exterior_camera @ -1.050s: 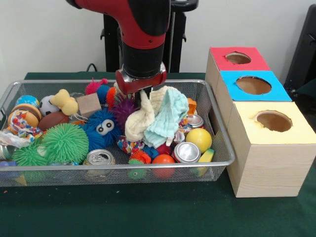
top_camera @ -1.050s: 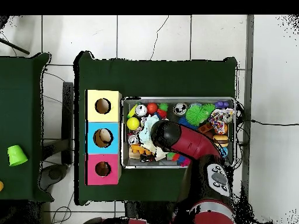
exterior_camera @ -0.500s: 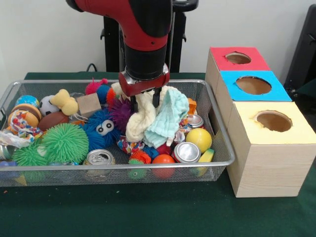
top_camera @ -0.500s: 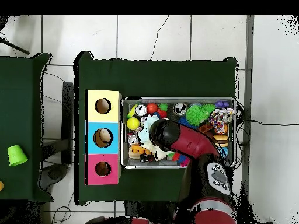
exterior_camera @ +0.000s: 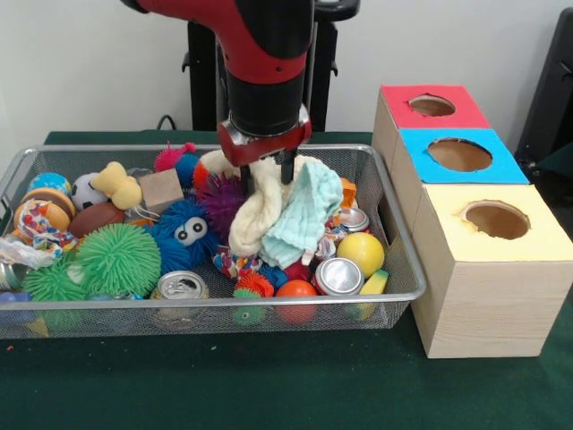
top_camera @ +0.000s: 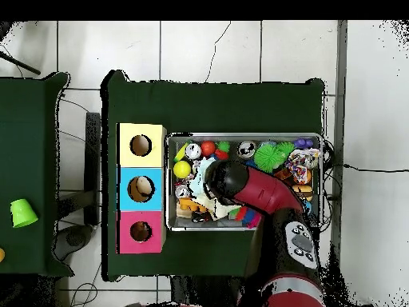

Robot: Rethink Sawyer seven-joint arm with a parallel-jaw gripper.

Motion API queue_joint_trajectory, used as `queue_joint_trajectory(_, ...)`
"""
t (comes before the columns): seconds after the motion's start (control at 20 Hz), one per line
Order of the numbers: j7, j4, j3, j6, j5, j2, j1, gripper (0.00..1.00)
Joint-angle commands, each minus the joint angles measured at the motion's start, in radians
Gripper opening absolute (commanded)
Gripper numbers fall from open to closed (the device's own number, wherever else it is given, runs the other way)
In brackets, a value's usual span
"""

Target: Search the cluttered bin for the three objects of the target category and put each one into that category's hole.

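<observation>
Over the wire bin (exterior_camera: 394, 296) (cluttered), end effector (exterior_camera: 266, 176) open around cream cloth (exterior_camera: 255, 215).

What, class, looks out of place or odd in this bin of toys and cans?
The cream cloth and pale green cloth stand heaped above the other clutter in the wire bin, drawn up under the end effector rather than lying flat.

Toys and cans (exterior_camera: 338, 276) crowd the wire bin (exterior_camera: 405, 260); box holes (exterior_camera: 497, 219) stand unobstructed.
</observation>
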Motion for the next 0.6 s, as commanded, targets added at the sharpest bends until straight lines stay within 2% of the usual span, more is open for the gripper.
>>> queue_joint_trajectory(0.05, 0.147, -0.158, 0.01, 0.363, -0.047, -0.073, 0.004, 1.0)
queue_joint_trajectory(0.3, 0.129, -0.202, 0.01, 0.459, -0.083, -0.102, 0.007, 1.0)
queue_joint_trajectory(0.6, 0.113, -0.192, 0.025, 0.466, -0.108, -0.121, -0.009, 1.0)
